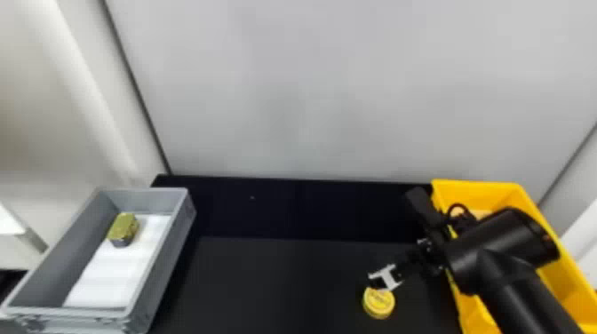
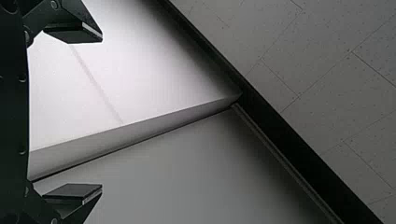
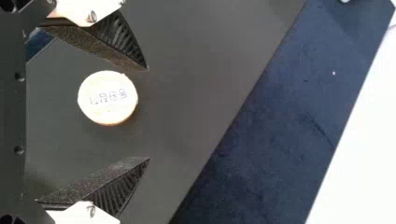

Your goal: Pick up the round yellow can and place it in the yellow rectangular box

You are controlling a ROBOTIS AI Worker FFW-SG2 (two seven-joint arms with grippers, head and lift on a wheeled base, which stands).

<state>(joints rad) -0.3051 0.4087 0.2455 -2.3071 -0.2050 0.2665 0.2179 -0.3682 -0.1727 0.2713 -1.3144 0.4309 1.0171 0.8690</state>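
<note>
Between the widely parted fingers of the black right gripper, the round, flat yellow can is seen, closer to one finger; nothing is held.

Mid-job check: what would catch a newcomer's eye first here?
Probably the big bright yellow box at the head view's right, with the black right arm reaching across it. Next, the small round yellow can on the dark table, lying below the right gripper's open fingers. Then, at the left, the gray bin holding a gold-green tin on a white sheet.
</note>
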